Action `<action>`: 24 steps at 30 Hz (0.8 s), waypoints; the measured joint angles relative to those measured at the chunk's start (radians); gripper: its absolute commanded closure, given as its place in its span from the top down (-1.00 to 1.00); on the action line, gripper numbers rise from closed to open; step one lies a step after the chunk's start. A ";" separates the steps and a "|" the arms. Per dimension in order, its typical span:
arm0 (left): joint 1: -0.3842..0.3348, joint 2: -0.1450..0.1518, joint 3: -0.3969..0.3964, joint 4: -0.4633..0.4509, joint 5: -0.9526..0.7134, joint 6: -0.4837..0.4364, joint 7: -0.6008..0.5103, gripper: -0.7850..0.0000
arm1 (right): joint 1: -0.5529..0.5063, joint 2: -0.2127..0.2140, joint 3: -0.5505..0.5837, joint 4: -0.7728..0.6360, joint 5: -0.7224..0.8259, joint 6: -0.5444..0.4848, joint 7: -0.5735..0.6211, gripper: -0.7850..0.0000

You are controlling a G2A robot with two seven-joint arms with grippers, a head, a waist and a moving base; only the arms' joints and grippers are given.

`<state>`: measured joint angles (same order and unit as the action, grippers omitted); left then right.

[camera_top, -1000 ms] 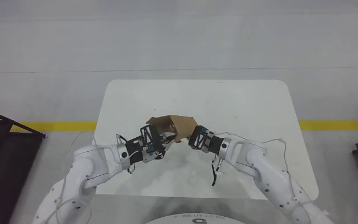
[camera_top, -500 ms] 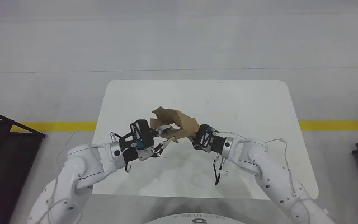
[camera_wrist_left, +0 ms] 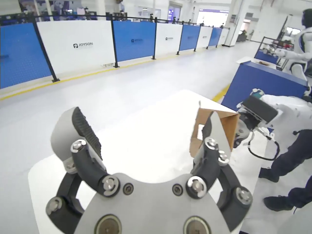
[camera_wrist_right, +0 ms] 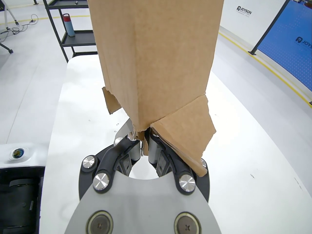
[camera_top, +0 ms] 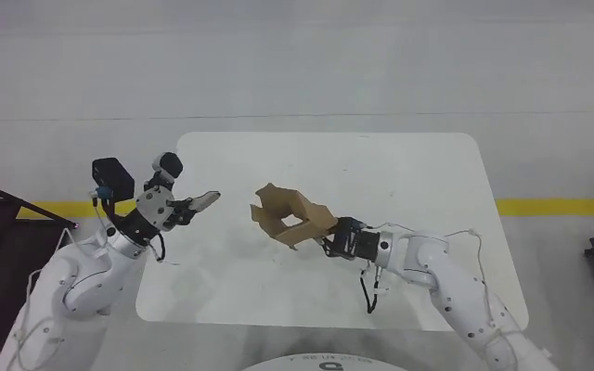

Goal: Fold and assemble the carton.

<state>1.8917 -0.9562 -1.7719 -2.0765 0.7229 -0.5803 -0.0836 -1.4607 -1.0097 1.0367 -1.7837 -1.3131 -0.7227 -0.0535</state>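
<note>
A brown cardboard carton (camera_top: 292, 219) hangs above the middle of the white table (camera_top: 418, 176), opened into a tube with loose flaps. My right gripper (camera_top: 329, 241) is shut on its near corner flap; in the right wrist view the carton (camera_wrist_right: 156, 49) rises straight up from the gripper (camera_wrist_right: 142, 136). My left gripper (camera_top: 206, 198) is open and holds nothing, raised over the table's left edge, well away from the carton. From the left wrist the carton (camera_wrist_left: 229, 125) shows past the gripper (camera_wrist_left: 148, 127), with the right arm behind it.
A black cable (camera_top: 373, 295) dangles under the right forearm. A yellow floor line (camera_top: 543, 206) runs past both sides of the table. A dark frame (camera_top: 28, 232) stands left of the table. It is a black shelf rack (camera_wrist_right: 70, 20) with a bottle.
My left gripper has let go of the carton, opened and swung far out to the left. The right gripper still holds the carton, which has rotated and opened up.
</note>
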 measured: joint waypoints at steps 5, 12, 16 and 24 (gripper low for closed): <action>-0.012 -0.001 0.031 0.043 0.002 -0.017 -0.056 1.00 | 0.004 0.001 0.004 0.021 0.011 -0.052 -0.065 -1.00; -0.070 -0.004 0.127 0.072 0.002 -0.052 -0.111 1.00 | 0.021 -0.001 -0.007 0.050 0.011 -0.088 -0.112 -1.00; -0.100 -0.006 0.164 0.080 0.005 -0.064 -0.131 1.00 | 0.033 -0.005 -0.020 0.058 0.011 -0.089 -0.112 -1.00; -0.139 -0.008 0.210 0.081 0.013 -0.093 -0.157 1.00 | 0.058 -0.013 -0.041 0.077 0.028 -0.088 -0.096 -1.00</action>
<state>1.7529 -0.9645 -1.5615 -1.9951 0.7355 -0.6732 -0.2411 -1.4024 -1.0225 0.9957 -1.7068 -1.2850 -0.8106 -0.1495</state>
